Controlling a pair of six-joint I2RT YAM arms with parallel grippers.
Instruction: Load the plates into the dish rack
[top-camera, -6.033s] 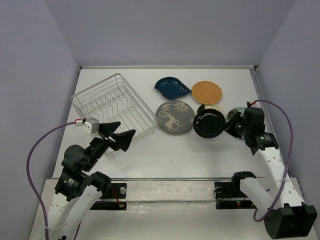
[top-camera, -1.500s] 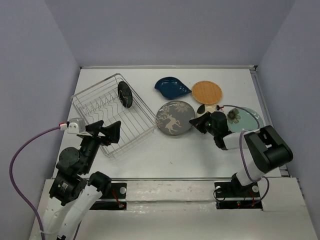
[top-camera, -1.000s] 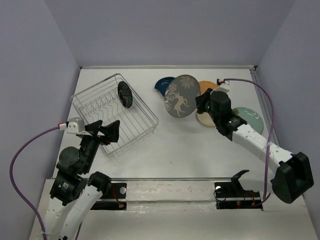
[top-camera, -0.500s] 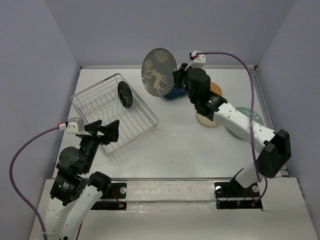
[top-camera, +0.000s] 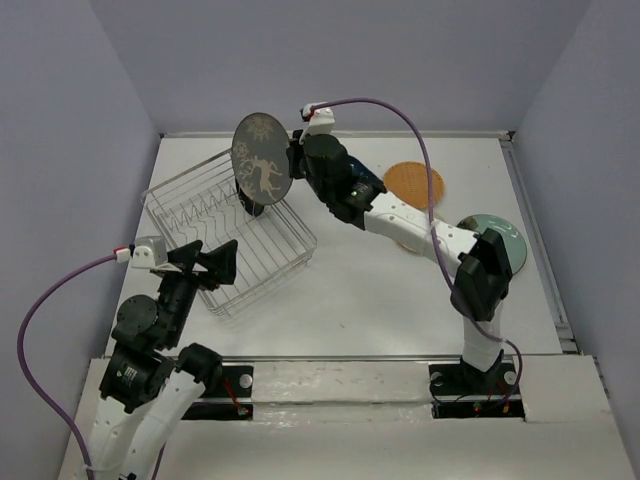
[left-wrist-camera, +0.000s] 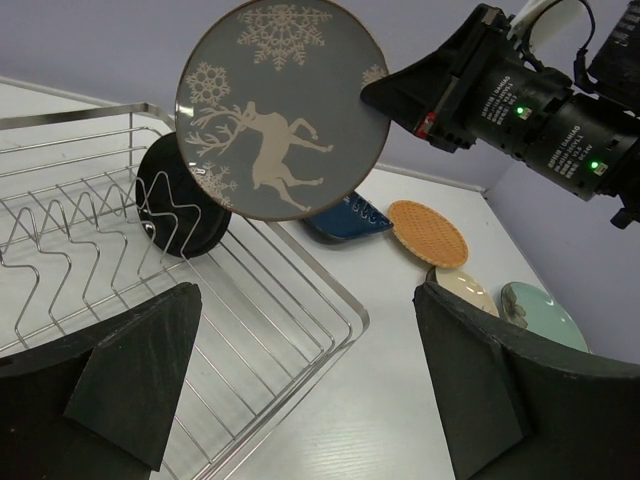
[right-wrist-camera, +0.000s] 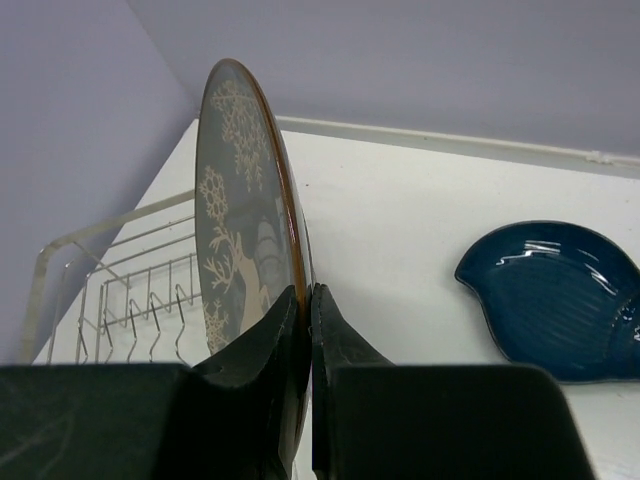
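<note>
- Nearest, my left hand (left-wrist-camera: 305, 320) hangs spread wide and holds nothing, low over the near end of the dish rack (top-camera: 200, 215)
- That rack is thin silver wire, stiff, with rows of upright tines, and it sits on the white desk (top-camera: 350, 300)
- A glossy black plate (left-wrist-camera: 170, 200) stands on edge between tines at the rack's far end
- Just above it my right hand (right-wrist-camera: 305, 310) is pinched tight on the rim of the grey deer plate (left-wrist-camera: 283, 110), which I carry upright in the air over the rack's far corner
- I judge this plate glazed ceramic: rigid, brittle and slick, so a narrow hold at the rim may let it swing or slip
- It should go down edge first into a free slot beside the black one, gently against the wire
- Farther off, flat on the desk, lie the dark blue leaf-shaped dish (right-wrist-camera: 555, 300), the round orange plate (top-camera: 414, 183) with a waffle-like grid, the cream plate (left-wrist-camera: 465, 290) and the pale teal plate (left-wrist-camera: 540, 312); each offers only its rim to take hold of
</note>
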